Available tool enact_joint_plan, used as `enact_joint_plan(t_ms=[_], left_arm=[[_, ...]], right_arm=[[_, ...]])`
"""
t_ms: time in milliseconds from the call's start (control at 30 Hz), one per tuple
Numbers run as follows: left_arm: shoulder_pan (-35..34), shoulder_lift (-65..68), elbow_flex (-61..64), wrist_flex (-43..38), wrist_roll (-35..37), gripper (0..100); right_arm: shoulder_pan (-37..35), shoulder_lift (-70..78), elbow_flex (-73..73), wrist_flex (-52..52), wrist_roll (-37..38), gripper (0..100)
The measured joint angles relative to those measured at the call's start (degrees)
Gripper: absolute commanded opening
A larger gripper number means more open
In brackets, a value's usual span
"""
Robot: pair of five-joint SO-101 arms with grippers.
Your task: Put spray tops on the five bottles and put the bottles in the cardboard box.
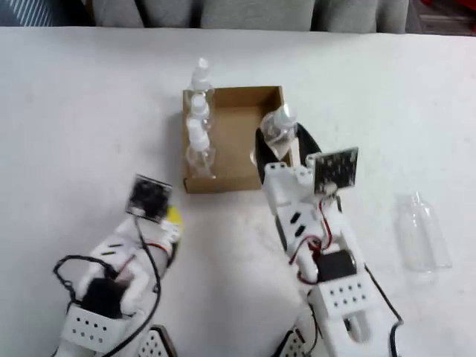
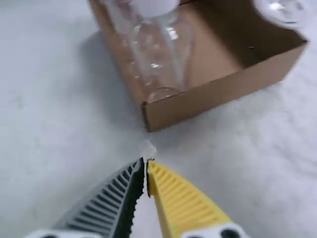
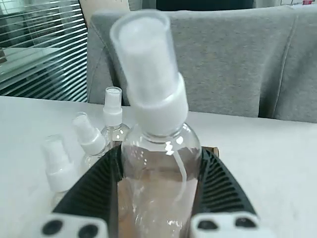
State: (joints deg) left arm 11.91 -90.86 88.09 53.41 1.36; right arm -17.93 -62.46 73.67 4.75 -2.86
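Bottles [image 1: 198, 111] three in a row, upright against the left wall of the cardboard box [image 1: 238, 145], each wearing a white spray top [image 1: 201, 73]. Fourth bottle [image 3: 158, 168], clear and also capped, clamped at the body between the black fingers [image 3: 94, 191] of the right gripper [image 3: 158, 198], roughly upright with its top leaning a little. Seen from the high view at the box's right wall, toward the far corner; impossible to tell whether its base touches the cardboard. Fifth bottle [image 1: 422, 232] lying on its side on the white table [image 1: 89, 111], out beyond the right arm and well apart from the box. Left gripper [image 2: 146, 166] low over the table, just short of the box's near left corner, its grey and yellow fingers pressed together tip to tip.
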Motion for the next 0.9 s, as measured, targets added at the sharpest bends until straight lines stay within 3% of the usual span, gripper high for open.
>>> enact_joint_plan(t_ms=[167,333,900], left_arm=[[-13.10,-0.09,4.57,-2.73,-1.32,2],[-18.20,-0.09,9.32,-10.02,-1.41,2],[-18.90,-0.09,9.49,-11.34,-7.21,2]], right_arm=[[0.62,15.30,-6.07,-7.30,0.00,1.6],[2.20,30.86,-12.57,-13.19,0.00,1.6],[4.48,70.51,-42.02,-16.44,0.00,1.6]])
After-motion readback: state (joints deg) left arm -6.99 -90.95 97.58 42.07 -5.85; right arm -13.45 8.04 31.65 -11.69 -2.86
